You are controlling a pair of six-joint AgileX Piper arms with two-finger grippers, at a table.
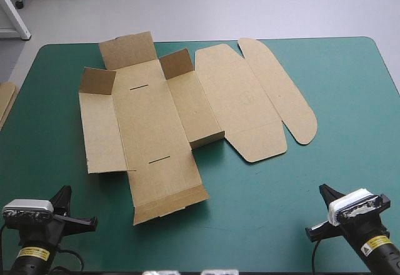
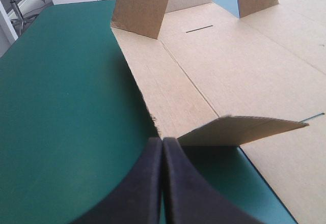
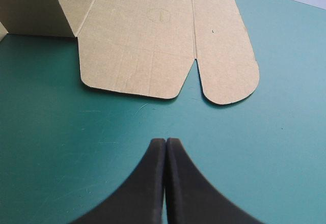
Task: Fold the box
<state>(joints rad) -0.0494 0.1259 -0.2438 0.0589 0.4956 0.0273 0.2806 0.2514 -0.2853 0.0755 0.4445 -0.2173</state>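
Spare board: a brown edge at the left edge of the bench, well apart from everything else.

Left tool: black fingers clenched into one pointed arch, grasping nothing. It sits over the teal-green cover near the front left of the bench and points at the near left corner of the box.

Box: a cut sheet of brown board, mostly flat, on the left and middle of the bench.
- Left side panel: flat, with a small flap standing up at its far end.
- Floor: flat, with two short slits; an end flap is raised at the far end, and a narrow strip is slightly lifted at the near end.
- Right wall: flat, with another small flap upright at its far end.
- Lid: flat on the cover, to the right of the wall.
- Rounded flap: flat, on the lid's right edge.

Right tool: black fingers clenched, grasping nothing. It is over bare cover near the front right of the bench, with the near ends of the lid and rounded flap ahead of it and apart from it.
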